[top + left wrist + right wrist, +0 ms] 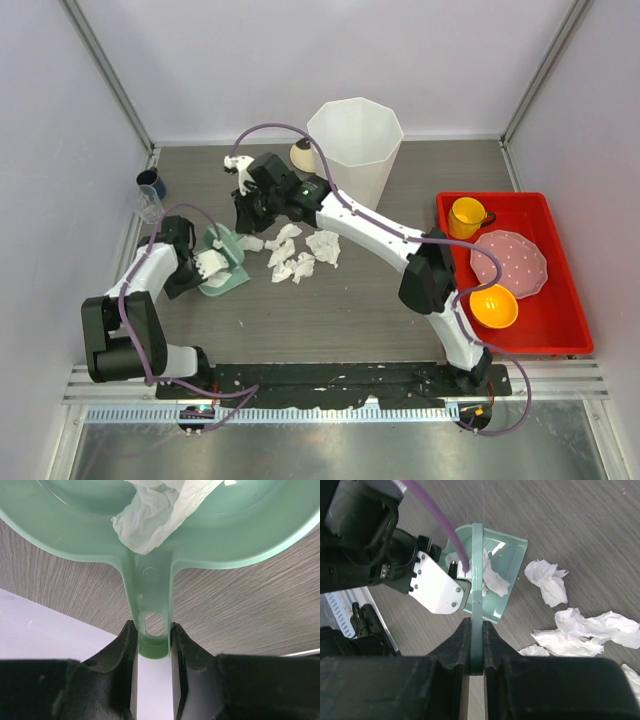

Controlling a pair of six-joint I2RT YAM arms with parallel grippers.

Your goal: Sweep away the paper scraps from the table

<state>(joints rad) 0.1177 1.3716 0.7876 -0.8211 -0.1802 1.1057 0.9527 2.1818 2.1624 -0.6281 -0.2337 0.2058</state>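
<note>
My left gripper (152,640) is shut on the handle of the green dustpan (152,600), which lies on the table (330,320) at the left (228,272). One paper scrap (150,520) lies in the pan. My right gripper (476,625) is shut on a thin green sweeping tool (477,565), seen edge-on, held over the pan's mouth (218,238). In the top view the right gripper (248,212) is just behind the pan. Several paper scraps (290,255) lie on the table right of the pan, and some show in the right wrist view (547,580).
A tall white bin (355,140) stands at the back centre with a beige object (301,155) just left of it. A red tray (560,335) at the right holds a yellow mug (467,215), pink plate (510,262) and orange bowl (493,305). A dark cup (152,183) and clear glass (148,207) stand at the left wall.
</note>
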